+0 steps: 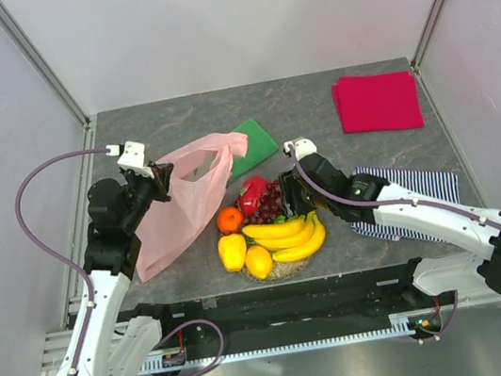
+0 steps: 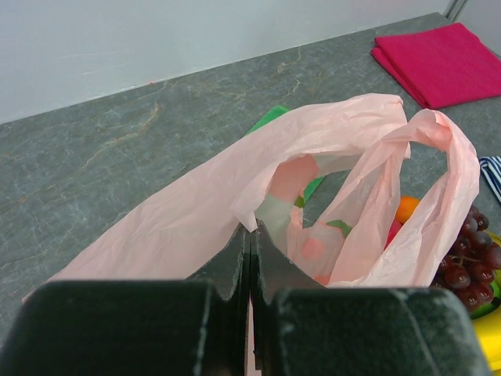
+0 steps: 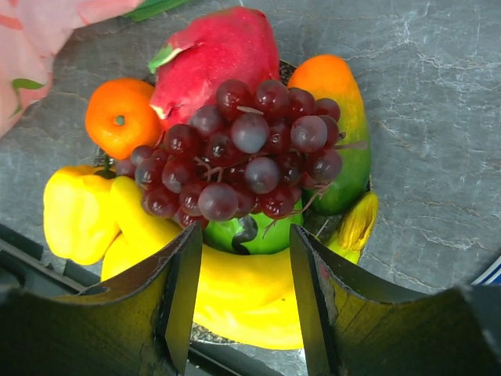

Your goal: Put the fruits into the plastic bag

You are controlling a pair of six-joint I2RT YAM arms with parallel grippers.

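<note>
A grey stone-patterned table [image 1: 312,92] between pale walls fills the top view. On it, the left gripper [image 1: 155,173] is clamped on the rim of a thin, translucent pale pink plastic bag [image 1: 185,198], which slumps just left of a round speckled grey plate [image 1: 287,269]. The plate carries the toy fruits: a yellow banana bunch [image 1: 287,236], dark purple grapes [image 1: 270,202], a small orange [image 1: 229,219] and others. The right gripper [image 1: 294,198] hovers over the plate's right side.

From the left wrist, the jaws are pressed flat together on a fold of the plastic bag [image 2: 196,211] beside its mouth, which gapes toward the plate. No fruit shows inside (the pink and green blotches may be print; I cannot tell). The film is limp and crinkly, so I judge the mouth will sag unless the rim is held up.

From the right wrist, the fingers [image 3: 188,274] stand apart over the banana bunch [image 3: 243,301] with nothing pinched, and the grapes [image 3: 243,149] lie just beyond the tips. The grapes look light and knobbly, best taken across the cluster's middle; the smooth banana bunch could slip.
</note>
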